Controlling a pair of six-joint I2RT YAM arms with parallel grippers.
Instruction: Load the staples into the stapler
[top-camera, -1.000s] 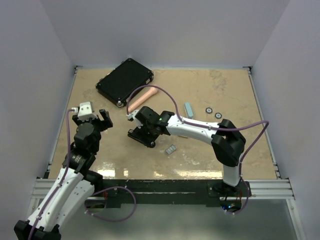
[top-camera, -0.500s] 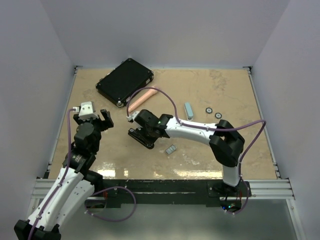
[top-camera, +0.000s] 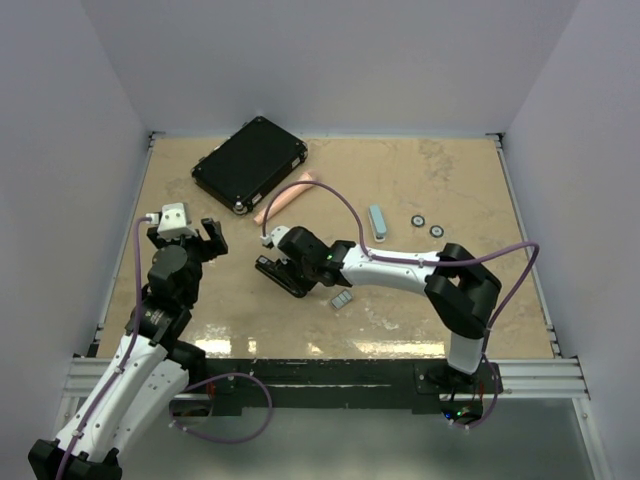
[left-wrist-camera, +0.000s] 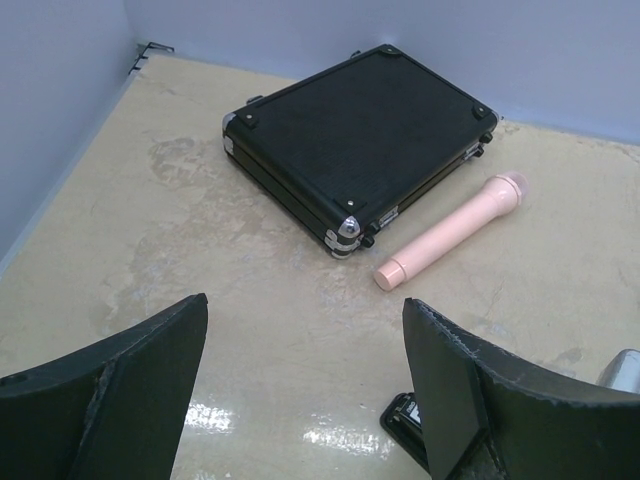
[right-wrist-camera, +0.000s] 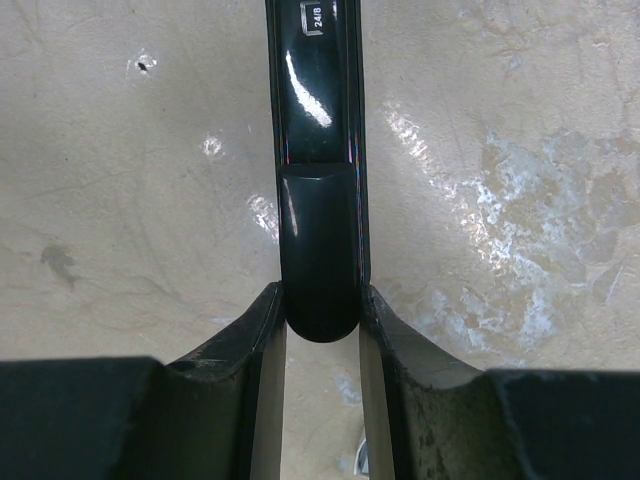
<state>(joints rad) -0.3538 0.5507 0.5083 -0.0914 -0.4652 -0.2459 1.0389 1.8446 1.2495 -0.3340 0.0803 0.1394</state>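
Note:
A black stapler (top-camera: 280, 273) lies on the table left of centre, and my right gripper (top-camera: 300, 262) is shut on its near end. In the right wrist view the glossy stapler (right-wrist-camera: 318, 200) runs straight away from me, its rounded end pinched between both fingers (right-wrist-camera: 268, 330). The staples (top-camera: 342, 299), a small grey ribbed block, lie on the table just right of the gripper. My left gripper (top-camera: 190, 238) hovers open to the left of the stapler, with nothing between its fingers (left-wrist-camera: 445, 380). A corner of the stapler (left-wrist-camera: 402, 422) shows by its right finger.
A black case (top-camera: 250, 163) sits at the back left, with a pink cylinder (top-camera: 290, 192) beside it. A pale blue-grey stapler (top-camera: 377, 222) and two small black rings (top-camera: 427, 226) lie right of centre. The case (left-wrist-camera: 360, 140) and cylinder (left-wrist-camera: 450, 230) lie ahead of the left gripper.
My right gripper has closed onto the black stapler's end and its wrist has sunk lower. The left arm has not moved.

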